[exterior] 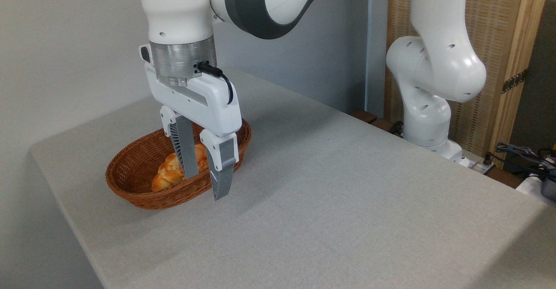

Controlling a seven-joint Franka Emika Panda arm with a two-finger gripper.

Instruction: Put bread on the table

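The bread (200,155) lies in a brown wicker basket (130,193) at the left of the grey table (347,202). Only an orange-brown patch of it shows between my fingers; the rest is hidden behind them. My gripper (204,187) points down over the basket's right half, open, with nothing between its fingers. The left finger (184,150) hangs in front of the bread. The right finger (221,171) crosses the basket's near rim in the picture. I cannot tell whether either finger touches the bread.
A paler golden braided roll (167,177) lies in the basket left of my fingers. The arm's white base (428,119) stands at the table's far right edge. Cables (521,154) lie beyond that edge. Bare tabletop stretches right of the basket.
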